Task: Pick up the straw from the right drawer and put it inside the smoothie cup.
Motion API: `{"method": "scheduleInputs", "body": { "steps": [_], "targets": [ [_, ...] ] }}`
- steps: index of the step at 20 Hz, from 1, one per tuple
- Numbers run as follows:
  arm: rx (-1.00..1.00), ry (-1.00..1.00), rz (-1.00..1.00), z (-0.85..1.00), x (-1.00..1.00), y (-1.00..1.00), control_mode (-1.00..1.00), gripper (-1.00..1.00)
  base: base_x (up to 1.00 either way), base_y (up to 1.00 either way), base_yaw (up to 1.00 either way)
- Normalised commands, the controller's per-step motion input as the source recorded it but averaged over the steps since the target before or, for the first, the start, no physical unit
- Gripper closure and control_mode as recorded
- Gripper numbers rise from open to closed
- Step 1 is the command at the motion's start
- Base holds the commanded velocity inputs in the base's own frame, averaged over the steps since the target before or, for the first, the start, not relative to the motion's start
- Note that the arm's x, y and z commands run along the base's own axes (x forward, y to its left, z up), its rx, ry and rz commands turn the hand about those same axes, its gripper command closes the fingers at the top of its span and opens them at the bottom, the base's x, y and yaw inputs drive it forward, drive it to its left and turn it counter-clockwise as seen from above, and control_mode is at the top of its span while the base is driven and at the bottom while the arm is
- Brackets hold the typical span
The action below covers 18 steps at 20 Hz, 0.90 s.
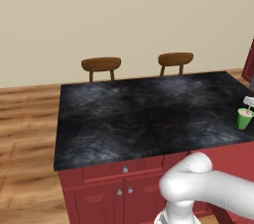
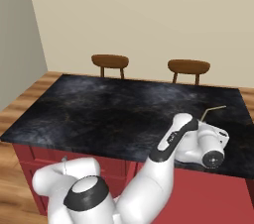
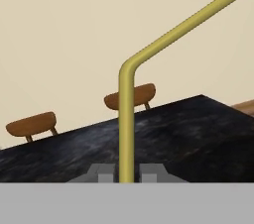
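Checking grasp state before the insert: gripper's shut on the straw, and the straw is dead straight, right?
Not straight. The hand view shows the straw bent partway up, its upper part angling off to one side. The gripper is indeed shut on it.

The arm [image 2: 149, 188] is glossy white, built of thick rounded segments like fat tubes joined by bulbous elbows. At its foot sits a domed white shoulder [image 2: 87, 196] ringed by a dark charcoal band. Higher up, a slim white link carries a black band [image 2: 166, 149] along its side with two small pale marks on it. The wrist [image 2: 208, 146] is a squat white drum with a round dark cap, a small light dot at its centre, and a flat white flange beside it. In the left base view an elbow [image 1: 198, 181] shows as a smooth, shiny white knuckle with soft grey shading. The fingers [image 3: 151, 172] are small, blocky and grey. No cables show.
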Motion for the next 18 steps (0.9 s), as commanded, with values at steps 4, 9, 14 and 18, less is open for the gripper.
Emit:
{"method": "scheduleInputs", "body": {
  "steps": [4,9,14,18],
  "targets": [
    [0.00,0.00,0.00,-0.30,0.06,-0.29,-1.00,1.00,0.00,0.00,0.00],
    [0.00,0.00,0.00,-0.28,0.15,-0.07,-1.00,1.00,0.00,0.00,0.00],
    [0.00,0.00,0.00,-0.10,0.20,0.00,-1.00,1.00,0.00,0.00,0.00],
    [0.00,0.00,0.00,-0.02,0.13,0.00,-1.00,1.00,0.00,0.00,0.00]
  ]
}}
